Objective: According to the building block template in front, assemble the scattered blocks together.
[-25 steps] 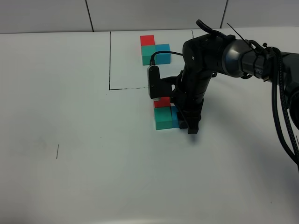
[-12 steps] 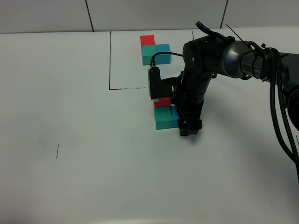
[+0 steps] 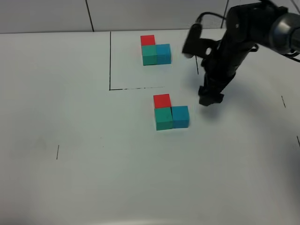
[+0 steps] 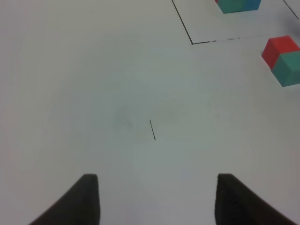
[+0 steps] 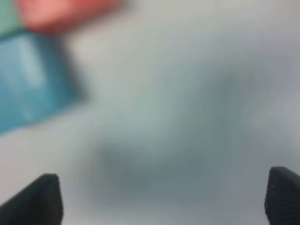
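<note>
The building block template, a red [image 3: 148, 40], teal-green [image 3: 150, 55] and blue [image 3: 163, 53] L-shaped trio, sits at the back inside thin black lines [image 3: 110, 61]. In front of it the scattered blocks touch in the same L shape: red cube [image 3: 162, 100], teal-green cube [image 3: 164, 118], blue cube [image 3: 180, 116]. My right gripper [image 3: 210, 99] hovers to the right of the blue cube, apart from it. In the blurred right wrist view the right gripper [image 5: 164, 199] is open and empty, with the blue cube [image 5: 33, 79] beyond it. My left gripper [image 4: 161, 201] is only slightly open over bare table, far from the red cube [image 4: 280, 49].
The white table [image 3: 93, 178] carries a few short black marks, one at the left [image 3: 57, 151] and one at the right [image 3: 283, 101]. A tiled wall runs along the back. The right arm reaches in from the upper right corner.
My right gripper has opened, drawn back from the blue cube, and moved up and away to the right. The blue cube stays beside the teal-green one.
</note>
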You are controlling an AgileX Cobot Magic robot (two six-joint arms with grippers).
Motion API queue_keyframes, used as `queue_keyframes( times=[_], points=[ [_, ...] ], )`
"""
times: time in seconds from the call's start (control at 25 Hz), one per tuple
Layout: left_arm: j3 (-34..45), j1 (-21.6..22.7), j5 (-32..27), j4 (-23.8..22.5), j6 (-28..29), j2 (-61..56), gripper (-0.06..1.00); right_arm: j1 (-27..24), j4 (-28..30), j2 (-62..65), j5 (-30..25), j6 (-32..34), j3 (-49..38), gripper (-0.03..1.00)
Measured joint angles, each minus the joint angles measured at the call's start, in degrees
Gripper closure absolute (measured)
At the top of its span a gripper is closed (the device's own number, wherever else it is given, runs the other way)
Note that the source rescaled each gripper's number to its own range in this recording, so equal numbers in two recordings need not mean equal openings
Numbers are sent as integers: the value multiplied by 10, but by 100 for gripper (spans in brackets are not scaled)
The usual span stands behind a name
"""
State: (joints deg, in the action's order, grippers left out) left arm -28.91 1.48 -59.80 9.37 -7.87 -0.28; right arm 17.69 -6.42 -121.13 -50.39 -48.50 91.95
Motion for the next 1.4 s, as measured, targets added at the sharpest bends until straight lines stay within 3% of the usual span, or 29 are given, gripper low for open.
queue_keyframes(
  times=[0.28, 0.52, 0.8, 1.04, 1.4],
  points=[
    [0, 0, 0, 0, 0, 0, 73, -170, -59, 11, 50, 140, 0, 10],
    [0, 0, 0, 0, 0, 0, 73, -248, -65, 66, 63, 197, -1, 10],
    [0, 0, 0, 0, 0, 0, 73, -268, -68, 184, 63, 205, -43, 10],
    [0, 0, 0, 0, 0, 0, 73, -277, -67, 353, 95, 210, -198, 10],
    [0, 0, 0, 0, 0, 0, 73, -297, -35, 668, 92, 292, -437, 10]
  ],
)
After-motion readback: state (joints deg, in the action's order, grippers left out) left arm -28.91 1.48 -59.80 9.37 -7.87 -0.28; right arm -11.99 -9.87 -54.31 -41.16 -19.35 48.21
